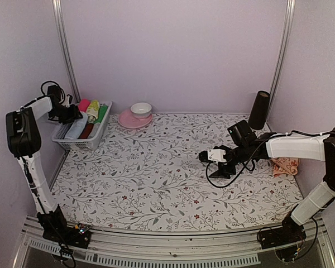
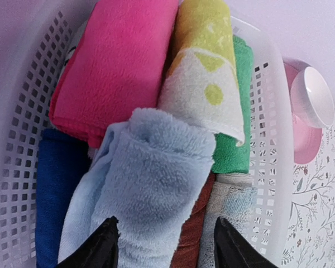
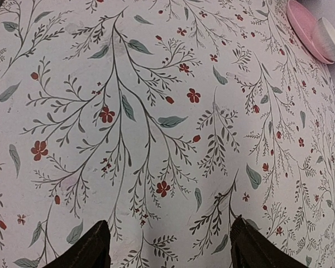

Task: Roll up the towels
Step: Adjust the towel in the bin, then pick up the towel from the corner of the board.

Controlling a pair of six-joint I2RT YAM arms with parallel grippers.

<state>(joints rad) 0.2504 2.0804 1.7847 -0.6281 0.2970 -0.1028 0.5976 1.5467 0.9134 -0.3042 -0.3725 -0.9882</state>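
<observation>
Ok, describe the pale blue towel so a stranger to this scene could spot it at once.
Find the white perforated basket at the far left corner of the table, next to the pink plate. Inside, the pale blue towel lies on top, between the fingers of the left gripper. It is the only fluffy light-blue one; its neighbours are hot pink, yellow-and-white, green and dark blue.

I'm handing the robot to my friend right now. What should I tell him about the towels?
Left gripper: open over the white plastic basket, one finger on each side of the rolled pale blue fluffy towel lying inside.
Right gripper: open and empty, above the floral table sheet.
Done: the blue towel is rolled and in the basket.
Left: the peach-orange printed towel lies at the sheet's right edge and looks unrolled. Roll it.
</observation>
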